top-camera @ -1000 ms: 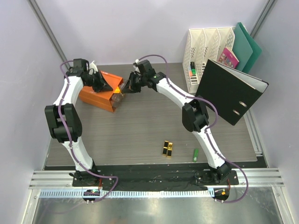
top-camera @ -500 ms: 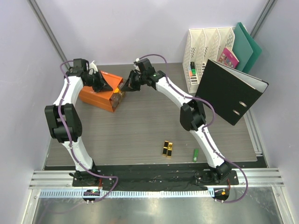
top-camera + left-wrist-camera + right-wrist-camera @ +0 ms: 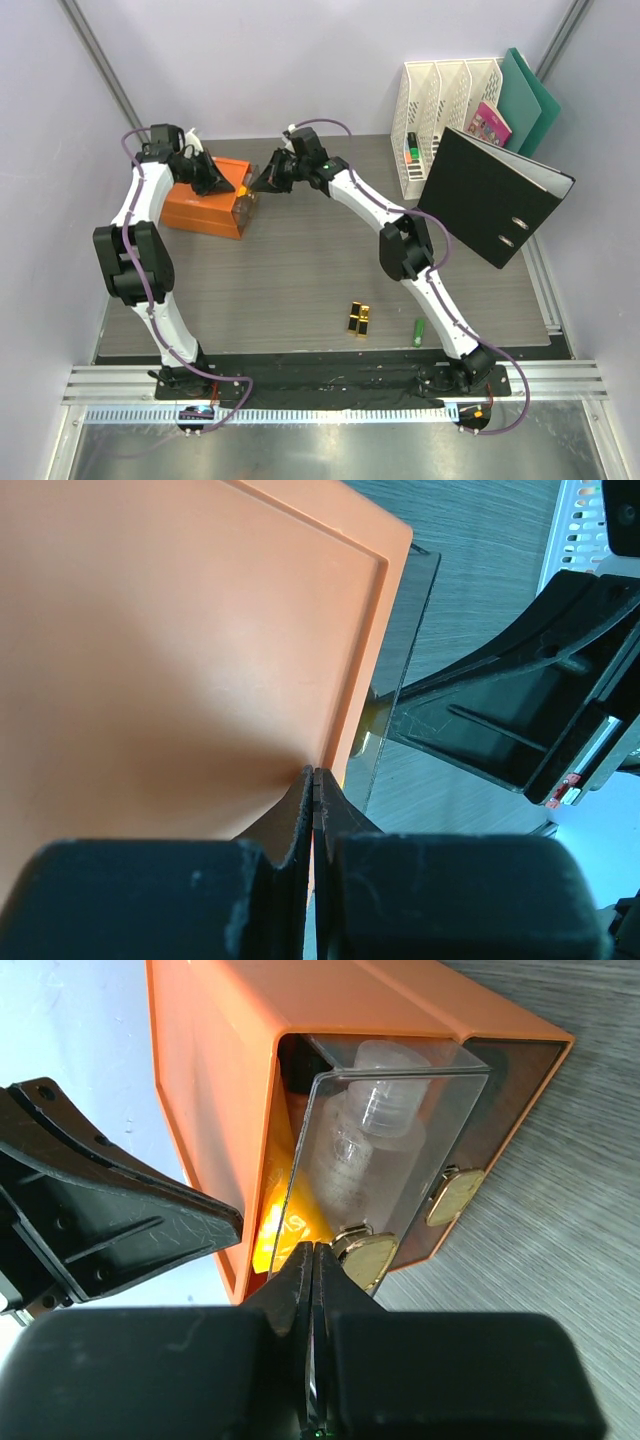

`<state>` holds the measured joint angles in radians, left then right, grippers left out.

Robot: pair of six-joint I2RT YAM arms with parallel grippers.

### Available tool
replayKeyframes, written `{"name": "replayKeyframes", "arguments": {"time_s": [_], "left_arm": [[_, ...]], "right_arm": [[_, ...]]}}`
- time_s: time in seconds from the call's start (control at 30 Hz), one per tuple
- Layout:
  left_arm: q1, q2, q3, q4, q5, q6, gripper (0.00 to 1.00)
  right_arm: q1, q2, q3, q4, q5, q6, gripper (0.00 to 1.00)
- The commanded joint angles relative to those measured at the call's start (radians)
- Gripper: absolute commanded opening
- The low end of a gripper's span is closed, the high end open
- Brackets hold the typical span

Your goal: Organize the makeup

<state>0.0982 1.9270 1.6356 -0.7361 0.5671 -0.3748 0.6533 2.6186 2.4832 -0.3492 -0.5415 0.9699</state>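
Observation:
The orange box stands at the back left, and its clear top drawer sticks out a little. Inside that drawer lie a clear bottle and an orange-yellow tube. My right gripper is shut, with its tips against the drawer front beside a gold knob. My left gripper is shut and rests on the box's orange top. Two black-gold lipsticks and a small green tube lie near the front of the table.
A white file rack stands at the back right with a pink booklet and green folders. A black binder leans in front of it. The lower drawer has its own gold knob.
My right gripper has moved left and pushed the clear drawer most of the way into the box. The box has slid and turned slightly left, and the left gripper went with it.

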Motion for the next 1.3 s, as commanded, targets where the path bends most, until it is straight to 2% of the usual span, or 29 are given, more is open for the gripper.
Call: {"name": "replayKeyframes", "arguments": {"time_s": [0.0,0.57,0.73,0.9,1.0,1.27], "left_arm": [[-0.029,0.199,-0.126,-0.316,-0.266,0.111,0.00],[-0.032,0.196,-0.091,-0.341,-0.292,0.117,0.00],[-0.032,0.182,-0.082,-0.342,-0.302,0.114,0.00],[-0.034,0.171,-0.060,-0.336,-0.302,0.105,0.00],[-0.032,0.170,-0.051,-0.333,-0.299,0.100,0.00],[-0.034,0.178,-0.039,-0.342,-0.279,0.109,0.00]], "right_arm": [[0.069,0.044,0.036,0.153,0.038,0.041,0.04],[0.075,0.046,0.037,0.164,0.025,0.050,0.05],[0.051,-0.061,-0.107,0.176,0.077,0.015,0.03],[0.003,-0.187,-0.214,0.190,0.118,-0.008,0.09],[-0.017,-0.225,-0.265,0.194,0.107,-0.007,0.16],[-0.015,-0.235,-0.398,0.159,0.089,-0.003,0.30]]}}
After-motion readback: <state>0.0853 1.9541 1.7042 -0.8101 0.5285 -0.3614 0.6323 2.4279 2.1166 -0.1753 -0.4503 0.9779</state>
